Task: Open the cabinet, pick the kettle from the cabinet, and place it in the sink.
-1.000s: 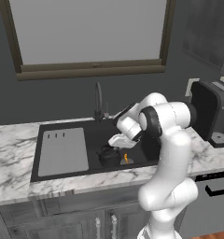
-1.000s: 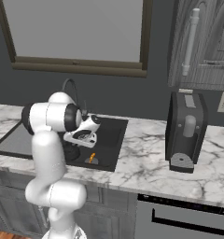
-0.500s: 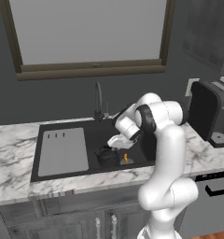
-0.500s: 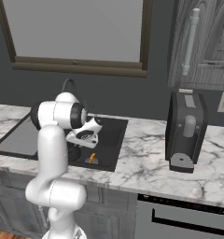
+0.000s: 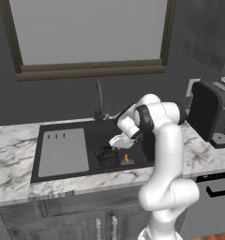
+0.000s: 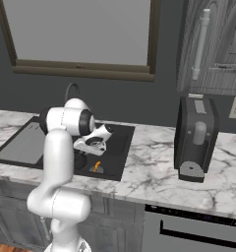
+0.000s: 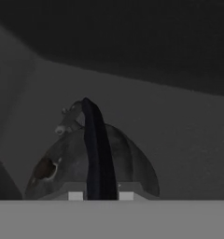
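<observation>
The sink (image 5: pixel 48 126) carries the kettle (image 5: pixel 107 157) in its basin toward the front left. My gripper (image 7: pixel 101 195) sits directly above it, jaws pinched on the arched handle (image 7: pixel 96 144), which runs straight away from me.

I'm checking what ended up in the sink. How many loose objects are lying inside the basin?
2. The black kettle sits on the sink floor beside the drainboard; a small orange item lies just right of it. The arm may hide more.
</observation>
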Tool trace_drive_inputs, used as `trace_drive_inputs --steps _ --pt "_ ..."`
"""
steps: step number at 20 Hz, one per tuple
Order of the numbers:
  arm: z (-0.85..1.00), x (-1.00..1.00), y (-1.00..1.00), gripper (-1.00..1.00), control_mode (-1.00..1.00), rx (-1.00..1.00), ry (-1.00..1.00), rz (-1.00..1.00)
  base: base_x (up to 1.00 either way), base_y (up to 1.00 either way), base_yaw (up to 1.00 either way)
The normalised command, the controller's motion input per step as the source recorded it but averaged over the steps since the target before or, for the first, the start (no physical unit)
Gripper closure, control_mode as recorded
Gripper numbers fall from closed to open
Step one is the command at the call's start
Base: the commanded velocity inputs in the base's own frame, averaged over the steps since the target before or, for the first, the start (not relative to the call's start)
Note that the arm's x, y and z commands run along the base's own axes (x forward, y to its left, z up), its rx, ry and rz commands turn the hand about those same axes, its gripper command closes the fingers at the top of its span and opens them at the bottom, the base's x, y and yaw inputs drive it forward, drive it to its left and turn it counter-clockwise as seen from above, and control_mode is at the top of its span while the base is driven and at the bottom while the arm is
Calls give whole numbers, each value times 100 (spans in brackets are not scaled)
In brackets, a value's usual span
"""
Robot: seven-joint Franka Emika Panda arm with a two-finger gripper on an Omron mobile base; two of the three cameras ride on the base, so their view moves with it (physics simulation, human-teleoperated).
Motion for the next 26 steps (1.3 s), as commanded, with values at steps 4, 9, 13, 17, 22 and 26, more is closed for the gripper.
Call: trace_drive_inputs --steps 4,9,13,17,22,26 --pt "-23 16 7 100 -100 0 -5 1 0 0 0" --pt "-25 2 7 100 -100 0 -13 0 0 0 0" --pt "-23 -5 16 -100 -100 0 -14 0 0 0 0" --pt "-18 -10 9 -100 -100 0 -14 0 0 0 0" --pt "-8 -12 0 -100 -100 -3 -13 0 0 0 0" --pt "-2 -13 -4 -100 -100 -7 -2 -5 0 0 0"
